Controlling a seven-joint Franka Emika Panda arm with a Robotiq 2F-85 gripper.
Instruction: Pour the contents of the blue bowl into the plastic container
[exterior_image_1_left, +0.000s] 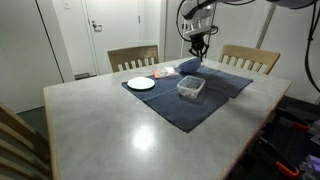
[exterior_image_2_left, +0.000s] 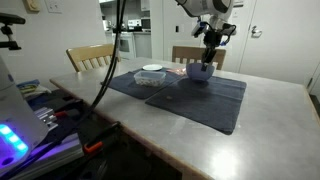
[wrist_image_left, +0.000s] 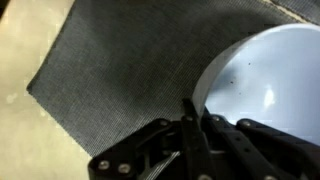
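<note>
Small round blue bowl (exterior_image_1_left: 189, 67), above dark cloth mat (exterior_image_1_left: 205, 108) upper right of centre, its rim apparently pinched by the Robotiq gripper (exterior_image_1_left: 198, 55): lower the empty bowl onto the mat, then open the gripper to release it.

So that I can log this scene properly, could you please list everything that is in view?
table: one, pale grey, filling the scene
cloth mats: two, dark grey-blue, on the table's far half
blue bowl: one, blue, above one mat under the gripper
plastic container: one, clear, on the other mat beside the bowl
plate: one, white, on the same mat's corner
small orange item: one, next to the plate, too small to identify
chairs: three, wooden, two behind the table, one at a near corner
gripper: one, black, shut on the blue bowl's rim
</note>
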